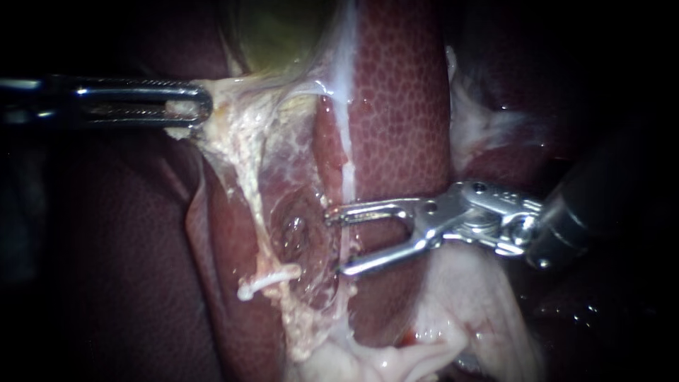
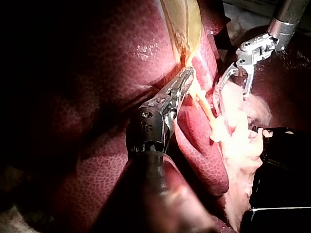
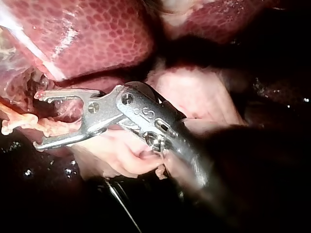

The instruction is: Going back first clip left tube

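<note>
Grips a pale tissue strand [image 1: 230, 99] below the gallbladder [image 1: 283, 28] with the left instrument [image 1: 201, 106], jaws clamped on it. Holds the right instrument [image 1: 336, 242] wide-jawed and empty beside the liver [image 1: 403, 106], with the pale tube [image 1: 272, 278] just ahead of its tips.

three close cameras on one patch of tissue

the endoscope looks onto the liver [image 1: 403, 106] from close by, with the gallbladder [image 1: 276, 28] at the far edge. the left instrument [image 1: 191, 107] comes in from the left and the right instrument [image 1: 338, 242] from the right. the left wrist camera sits behind its own shaft and faces along it, a little farther back. it takes in both tools, the gallbladder and the pale tissue [image 2: 201, 99] between them. the right wrist camera sits nearest, facing along its own tool to the same pale tissue and liver. the left instrument does not show there.
</note>
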You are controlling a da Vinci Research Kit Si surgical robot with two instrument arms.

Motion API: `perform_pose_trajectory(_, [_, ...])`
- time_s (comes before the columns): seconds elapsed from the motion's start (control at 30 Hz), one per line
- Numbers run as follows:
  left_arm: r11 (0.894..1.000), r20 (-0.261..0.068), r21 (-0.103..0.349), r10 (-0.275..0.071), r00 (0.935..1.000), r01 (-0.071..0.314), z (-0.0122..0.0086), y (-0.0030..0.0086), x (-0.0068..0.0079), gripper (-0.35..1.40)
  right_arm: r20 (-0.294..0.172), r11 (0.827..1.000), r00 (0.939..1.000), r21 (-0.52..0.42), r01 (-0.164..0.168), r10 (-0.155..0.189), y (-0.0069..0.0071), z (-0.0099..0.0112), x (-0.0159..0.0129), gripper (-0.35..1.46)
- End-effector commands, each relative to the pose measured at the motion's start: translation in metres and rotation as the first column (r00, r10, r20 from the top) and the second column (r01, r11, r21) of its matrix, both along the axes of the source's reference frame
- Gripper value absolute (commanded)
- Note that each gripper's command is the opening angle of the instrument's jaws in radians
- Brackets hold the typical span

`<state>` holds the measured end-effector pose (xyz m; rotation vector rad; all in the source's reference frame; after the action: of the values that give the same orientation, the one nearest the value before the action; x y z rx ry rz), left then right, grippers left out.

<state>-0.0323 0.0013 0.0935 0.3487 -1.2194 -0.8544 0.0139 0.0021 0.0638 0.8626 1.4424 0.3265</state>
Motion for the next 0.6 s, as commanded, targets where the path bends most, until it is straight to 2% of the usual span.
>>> perform_pose_trajectory(0.03, [1.000,0.000,0.000,0.000,1.0000,0.000,0.0000,0.0000,0.0000,-0.35,0.008,1.000,1.0000,-0.001,0.001,-0.001,0.0001,-0.0003,-0.0003,0.60])
perform_pose_trajectory(0.3, [1.000,0.000,-0.001,0.000,1.0000,0.000,0.0001,-0.0001,-0.0001,-0.35,0.064,0.996,0.9980,-0.085,0.000,0.005,0.0024,-0.0042,-0.0046,0.60])
perform_pose_trajectory(0.43, [1.000,-0.001,-0.001,-0.001,1.0000,0.001,0.0002,-0.0001,-0.0004,-0.35,0.081,0.994,0.9966,-0.108,-0.009,0.018,0.0029,-0.0049,-0.0055,0.60])
perform_pose_trajectory(0.6, [1.000,-0.002,-0.002,-0.002,1.0000,0.002,0.0003,-0.0002,-0.0006,-0.35,0.082,0.993,0.9965,-0.115,-0.008,0.018,0.0029,-0.0049,-0.0056,0.60])
